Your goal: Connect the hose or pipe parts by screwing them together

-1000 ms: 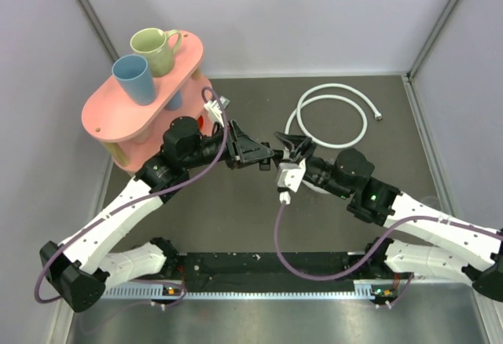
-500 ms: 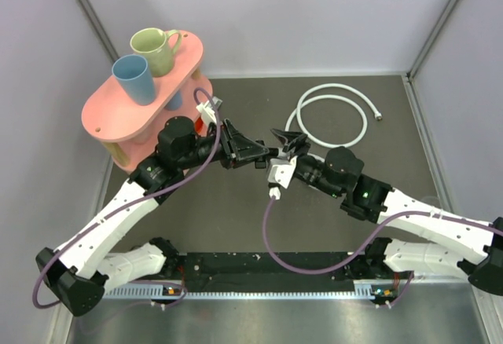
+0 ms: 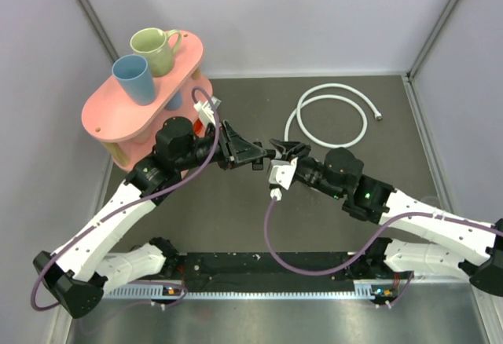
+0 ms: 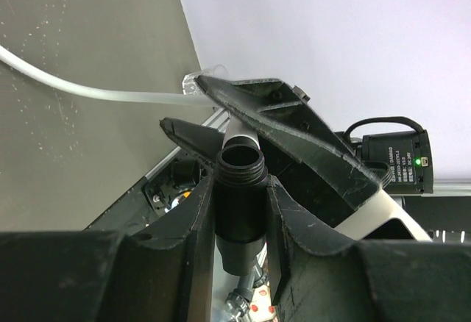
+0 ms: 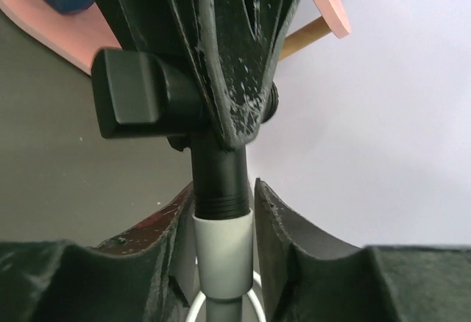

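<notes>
My left gripper is shut on the black T-shaped connector, whose threaded open end points away from the wrist. The connector meets the white end collar of the hose end on, with a few threads still showing. My right gripper is closed in on that collar, fingers close against both sides. The rest of the white hose lies coiled on the table behind the right arm, and its silvery far fitting rests free.
A pink stand at the back left carries a blue cup and a green mug, close behind the left wrist. Purple cables loop from both wrists. Grey walls close in the table's sides and back.
The right gripper's jaws have narrowed from part open down onto the hose collar. Both wrists have shifted slightly left while staying tip to tip.
</notes>
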### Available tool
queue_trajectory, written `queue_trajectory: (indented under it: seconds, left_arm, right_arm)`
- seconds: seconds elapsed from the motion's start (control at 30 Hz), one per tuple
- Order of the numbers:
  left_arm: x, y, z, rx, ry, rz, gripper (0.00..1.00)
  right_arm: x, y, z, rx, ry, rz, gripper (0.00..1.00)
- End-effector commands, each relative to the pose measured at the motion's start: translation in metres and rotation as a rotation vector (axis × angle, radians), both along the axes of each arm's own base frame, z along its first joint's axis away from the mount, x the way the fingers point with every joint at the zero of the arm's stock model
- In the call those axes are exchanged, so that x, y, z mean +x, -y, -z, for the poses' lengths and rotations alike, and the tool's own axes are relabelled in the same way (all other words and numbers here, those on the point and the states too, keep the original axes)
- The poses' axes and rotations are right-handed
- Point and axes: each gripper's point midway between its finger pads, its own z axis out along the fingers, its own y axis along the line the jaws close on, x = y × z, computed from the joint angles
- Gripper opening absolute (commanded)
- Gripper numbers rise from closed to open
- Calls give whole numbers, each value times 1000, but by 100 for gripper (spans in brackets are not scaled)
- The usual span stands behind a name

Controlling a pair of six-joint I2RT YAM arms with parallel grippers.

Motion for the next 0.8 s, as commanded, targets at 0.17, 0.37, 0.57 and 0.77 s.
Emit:
queue_trajectory:
  seconds: [0.17, 0.37, 0.57, 0.77]
  left_arm:
    - [-9, -10, -49, -64, 161, 4, 0]
    - [-17, -4, -55, -98, 209, 84, 0]
    - [-35, 6, -36, 38, 795, 330, 0]
    - [-46, -3, -1, 168, 1467, 476, 0]
  right_arm:
    - [0, 18, -33, 83, 12, 34, 31]
    - [-9, 12, -42, 105, 13, -38, 0]
    - [-29, 6, -71, 166, -88, -247, 0]
    - [-31, 9, -62, 78, -239, -316, 0]
